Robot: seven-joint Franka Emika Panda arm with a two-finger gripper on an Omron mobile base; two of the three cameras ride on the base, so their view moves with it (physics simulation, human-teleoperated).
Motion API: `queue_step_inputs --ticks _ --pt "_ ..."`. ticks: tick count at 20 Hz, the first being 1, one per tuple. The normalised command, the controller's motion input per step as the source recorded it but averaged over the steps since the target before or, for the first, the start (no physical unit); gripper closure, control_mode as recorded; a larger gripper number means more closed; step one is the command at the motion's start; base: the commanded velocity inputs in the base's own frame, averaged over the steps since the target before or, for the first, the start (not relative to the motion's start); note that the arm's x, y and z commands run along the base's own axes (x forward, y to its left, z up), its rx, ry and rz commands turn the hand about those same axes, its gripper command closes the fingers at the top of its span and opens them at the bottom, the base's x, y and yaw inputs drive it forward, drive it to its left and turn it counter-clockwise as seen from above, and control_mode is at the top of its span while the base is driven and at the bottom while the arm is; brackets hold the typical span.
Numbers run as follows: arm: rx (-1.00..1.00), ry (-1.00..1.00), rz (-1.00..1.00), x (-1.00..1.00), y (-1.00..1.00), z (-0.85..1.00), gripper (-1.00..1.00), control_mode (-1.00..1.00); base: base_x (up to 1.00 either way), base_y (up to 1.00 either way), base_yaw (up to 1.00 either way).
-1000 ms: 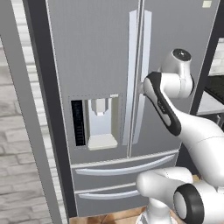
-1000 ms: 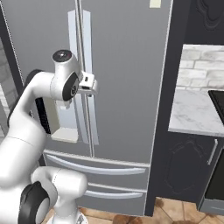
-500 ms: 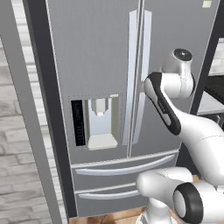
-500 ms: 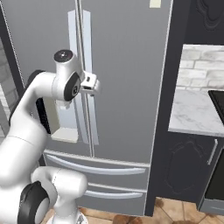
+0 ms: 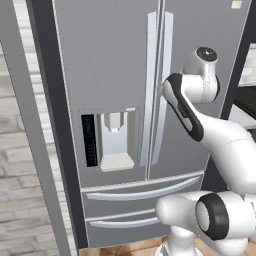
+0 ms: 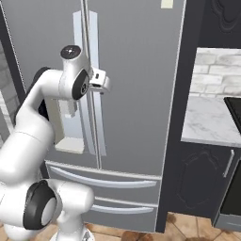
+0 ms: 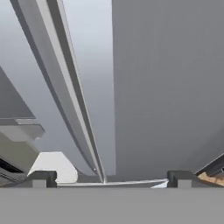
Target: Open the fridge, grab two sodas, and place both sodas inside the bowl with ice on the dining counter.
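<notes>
The fridge (image 5: pixel 115 65) is a tall grey steel French-door one, and both doors are shut. Its two long silver handles (image 5: pixel 150 90) run down the middle seam. My gripper (image 6: pixel 101 83) is open and hovers just in front of the right door's handle (image 6: pixel 95 47), at mid height. In the hand view my gripper (image 7: pixel 109 179) has its fingertips (image 7: pixel 41 177) wide apart, nothing is between them, and the handles (image 7: pixel 65 87) slant down toward the gap. The sodas, the bowl with ice and the dining counter are out of view.
A water dispenser panel (image 5: pixel 117 142) sits in the left door above two lower drawers (image 5: pixel 145 192). Right of the fridge stand a dark cabinet (image 6: pixel 202 179) and a marble worktop (image 6: pixel 207 117) with a brick wall behind it. A dark panel and a white brick wall (image 5: pixel 20 150) flank the fridge's left side.
The hand has crept a little closer to the right door handle and slightly up. The jaws stay wide apart, and the fridge doors have not moved.
</notes>
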Motion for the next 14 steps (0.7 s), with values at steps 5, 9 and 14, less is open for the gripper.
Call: queue_step_inputs --ticks 5,9,14 --pt "-0.02 -0.2 0.0 0.0 0.0 0.46 -1.0 -1.0 0.0 0.0 0.0" --pt "-0.05 -0.23 0.0 0.02 0.0 0.37 -1.0 -1.0 0.0 0.0 0.0" --pt "-0.03 -0.07 0.0 0.13 0.0 0.2 -1.0 -1.0 0.0 0.0 0.0"
